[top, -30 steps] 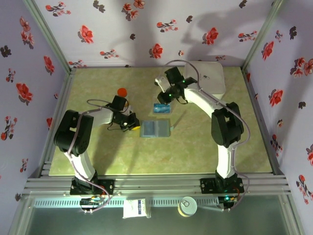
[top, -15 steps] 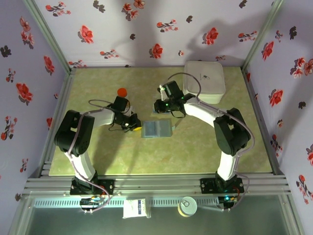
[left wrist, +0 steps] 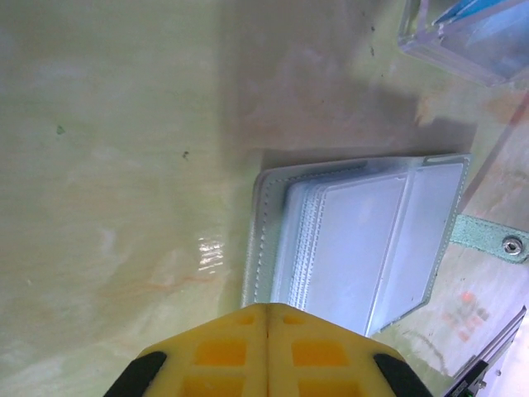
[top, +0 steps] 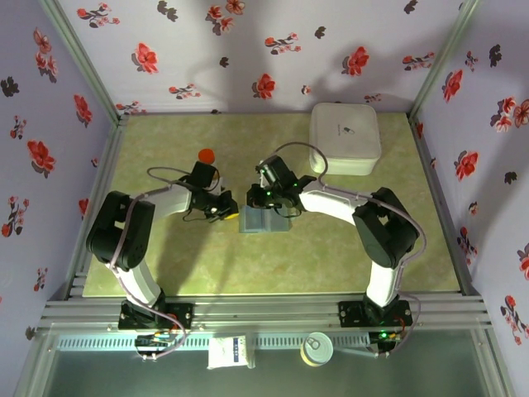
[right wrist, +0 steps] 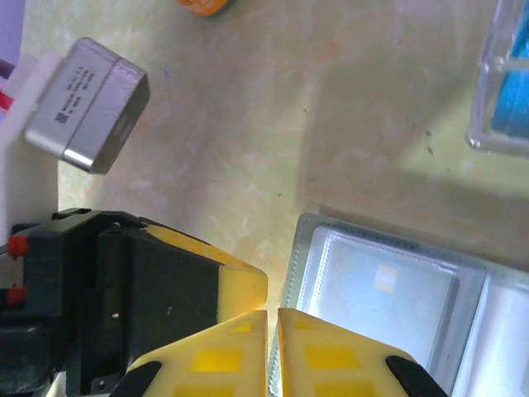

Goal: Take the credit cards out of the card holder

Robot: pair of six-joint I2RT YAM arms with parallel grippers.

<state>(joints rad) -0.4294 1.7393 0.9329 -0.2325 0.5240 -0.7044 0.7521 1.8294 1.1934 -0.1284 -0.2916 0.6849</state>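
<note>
— At mid-table the card holder (top: 263, 220) lies open and flat. Where are the arms?
— Left gripper (left wrist: 266, 308) is closed on nothing just beside the holder's left edge. Right gripper (right wrist: 273, 313) is closed and empty at that same edge. Bare tabletop (top: 248, 265) lies in front, and a clear plastic piece (left wrist: 463, 37) sits just beyond.

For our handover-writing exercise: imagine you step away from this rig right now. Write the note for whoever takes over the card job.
The left hand is shut with nothing in it, close to the card holder's edge.
The right hand is shut, nothing seen in it, over the holder's edge next to the left hand.
The card holder lies open and flat on the table.
Done: a blue card sits in the clear plastic piece beside the holder.
Left: no other card can be made out. The holder's pockets look pale, so check them and pull out any card there.
</note>
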